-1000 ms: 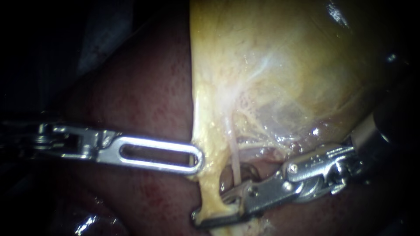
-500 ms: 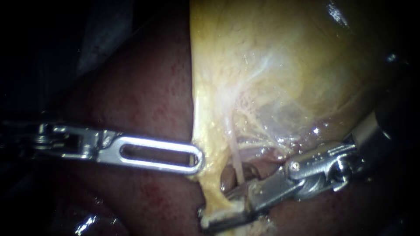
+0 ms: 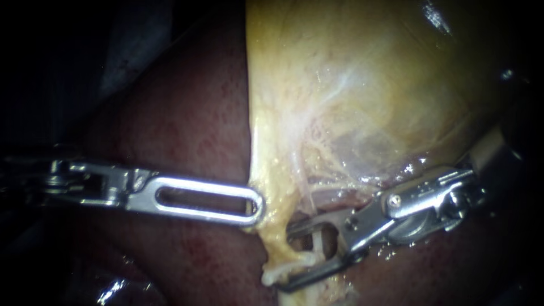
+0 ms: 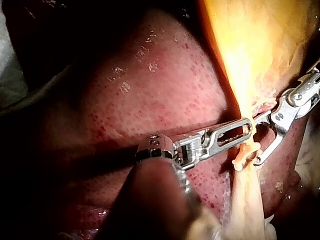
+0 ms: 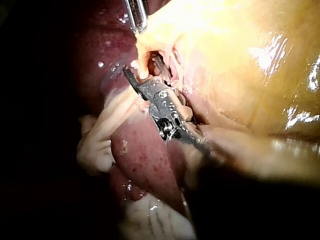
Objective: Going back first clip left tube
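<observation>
The yellow gallbladder (image 3: pixel 362 85) hangs over the dark red liver (image 3: pixel 187 130). From its edge the left tube (image 3: pixel 273 235), a yellow strand, runs down; a pale clip-like piece (image 3: pixel 292 265) lies across its lower end. A thin pale tube (image 3: pixel 305 190) runs just to its right. My right instrument (image 3: pixel 286 259) has its jaws open around that spot, the thin tube passing between them; it also shows in the left wrist view (image 4: pixel 256 141) and the right wrist view (image 5: pixel 140 75). My left instrument (image 3: pixel 258 207), with a slotted jaw, holds the gallbladder's edge (image 4: pixel 248 131).
Liver surface (image 4: pixel 150 100) fills the ground left of and below the instruments. Pale fatty strands (image 5: pixel 100 135) lie beside my right instrument's shaft. The gallbladder wall (image 5: pixel 240 55) bulges close over the right instrument's wrist joint (image 3: pixel 430 204).
My right instrument's jaws have gone from shut on the left tube's lower end to open, and it has drawn back up and to the right. The left instrument has stayed put.
</observation>
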